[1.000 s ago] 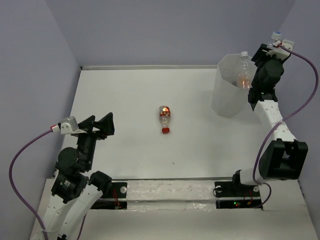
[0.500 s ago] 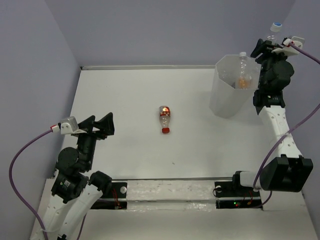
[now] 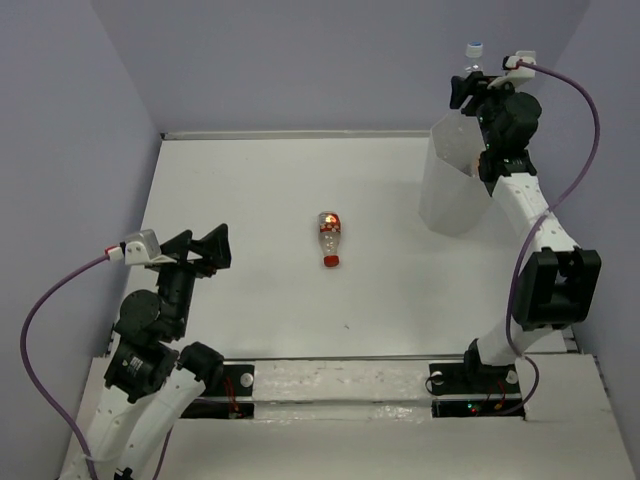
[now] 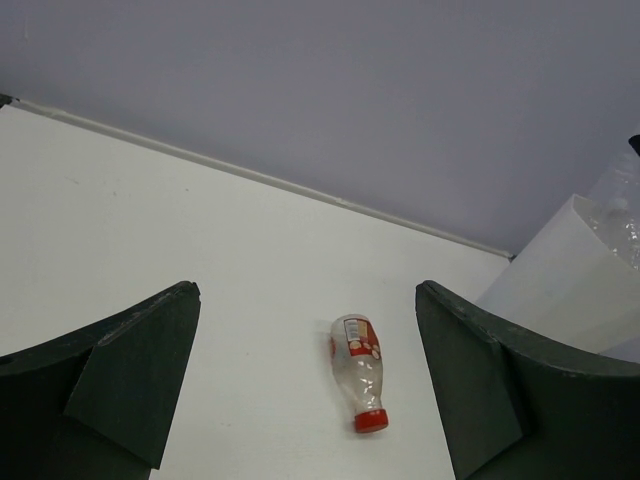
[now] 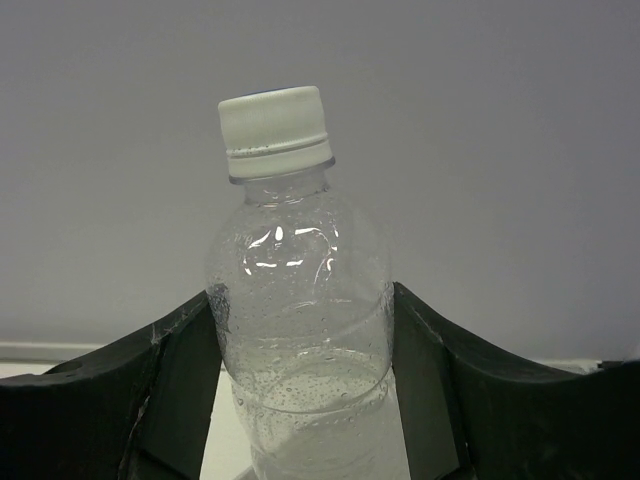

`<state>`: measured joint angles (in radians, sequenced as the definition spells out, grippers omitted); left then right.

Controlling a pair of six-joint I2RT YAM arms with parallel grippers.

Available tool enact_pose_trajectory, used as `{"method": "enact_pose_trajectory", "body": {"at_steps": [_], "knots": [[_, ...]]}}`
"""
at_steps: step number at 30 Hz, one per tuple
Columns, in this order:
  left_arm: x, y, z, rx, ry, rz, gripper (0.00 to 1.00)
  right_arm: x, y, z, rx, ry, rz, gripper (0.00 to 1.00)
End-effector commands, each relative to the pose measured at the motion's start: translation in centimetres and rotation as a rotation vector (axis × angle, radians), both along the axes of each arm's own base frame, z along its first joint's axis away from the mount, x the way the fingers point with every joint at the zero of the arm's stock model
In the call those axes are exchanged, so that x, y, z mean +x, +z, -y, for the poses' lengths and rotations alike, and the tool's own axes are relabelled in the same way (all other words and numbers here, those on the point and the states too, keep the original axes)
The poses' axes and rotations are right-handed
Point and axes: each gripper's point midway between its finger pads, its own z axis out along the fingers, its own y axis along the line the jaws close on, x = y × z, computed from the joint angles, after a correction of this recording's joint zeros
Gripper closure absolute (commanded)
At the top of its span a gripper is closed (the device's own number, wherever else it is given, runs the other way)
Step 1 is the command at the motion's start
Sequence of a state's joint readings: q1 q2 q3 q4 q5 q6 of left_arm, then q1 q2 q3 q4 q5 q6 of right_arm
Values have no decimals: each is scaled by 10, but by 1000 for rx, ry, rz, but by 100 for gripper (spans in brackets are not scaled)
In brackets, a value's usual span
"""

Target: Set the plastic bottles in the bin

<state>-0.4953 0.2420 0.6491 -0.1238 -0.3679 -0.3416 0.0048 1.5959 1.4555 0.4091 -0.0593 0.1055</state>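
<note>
Since a second ago the right arm has swung leftward from beside the bin (image 3: 445, 190) and now reaches over its far rim, which reads as lining the load up for a drop into the opening. That bin, tall, translucent white and faceted, stands at the far right of the white table (image 3: 250, 200) and is far wider than anything it is meant to take, so aim matters little once a bottle is above the mouth. The right gripper (image 3: 468, 90) is clamped on the body of a clear bottle (image 5: 300, 300), a dark finger pressed against each side, and holds it upright with the neck pointing up, clear of the rim. The left gripper (image 4: 307, 290) hovers high at the near left with its jaws wide apart and nothing between them, facing the middle of the table, probably waiting its turn. Well apart from it and from the bin lies the red-capped bottle (image 4: 358, 365), on its side in mid-table, cap toward the arms, with a red-orange label round the upper body. The held bottle is see-through and beaded with droplets inside; whether it holds liquid I cannot tell. Its white screw cap (image 5: 274, 125) is on tight.
</note>
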Motion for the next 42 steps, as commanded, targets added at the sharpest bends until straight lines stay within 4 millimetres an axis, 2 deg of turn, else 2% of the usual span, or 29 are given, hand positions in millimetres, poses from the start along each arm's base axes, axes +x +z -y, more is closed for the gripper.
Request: {"method": "enact_pose_trajectory", "body": {"at_steps": [1, 3, 4, 7, 8, 10, 13, 15, 18, 20, 23, 26, 31, 35, 39, 42], "knots": [[4, 9, -2, 1, 18, 27, 1, 8, -3, -21, -22, 70, 0, 53], [5, 8, -2, 3, 18, 24, 1, 10, -16, -20, -23, 62, -13, 53], [5, 8, -2, 1, 19, 24, 1, 10, -32, -20, -22, 61, -42, 53], [5, 9, -1, 3, 15, 23, 1, 5, -42, -18, -25, 54, -42, 53], [6, 8, 0, 4, 13, 21, 1, 4, -51, -18, -31, 51, -56, 53], [6, 8, 1, 3, 10, 21, 1, 1, -55, -15, -49, 35, -56, 53], [6, 8, 0, 4, 13, 22, 1, -3, -48, -15, -83, 15, -46, 52], [6, 7, 0, 4, 13, 19, 1, -8, -34, -12, -123, 3, -28, 52], [6, 9, 0, 4, 13, 24, 1, -17, -23, -10, -142, -9, -19, 50], [5, 9, -1, 1, 12, 26, 1, -21, -26, -9, -131, -13, -33, 47], [4, 10, -1, -1, 12, 31, 1, -28, -39, -11, -109, 4, -59, 34], [4, 10, 0, 1, 6, 30, 1, -35, -50, -13, -15, 15, -80, 21], [3, 11, 0, -2, 1, 36, 1, -35, -50, -16, 38, 30, -103, 16], [1, 12, -1, -7, 5, 42, 1, -35, -48, -21, 52, 58, -122, 8], [1, 12, -1, -7, 2, 42, 1, -43, -32, -23, 60, 72, -99, 2], [1, 12, -1, -8, 2, 42, 1, -59, -2, -27, 73, 102, -52, 0]]}}
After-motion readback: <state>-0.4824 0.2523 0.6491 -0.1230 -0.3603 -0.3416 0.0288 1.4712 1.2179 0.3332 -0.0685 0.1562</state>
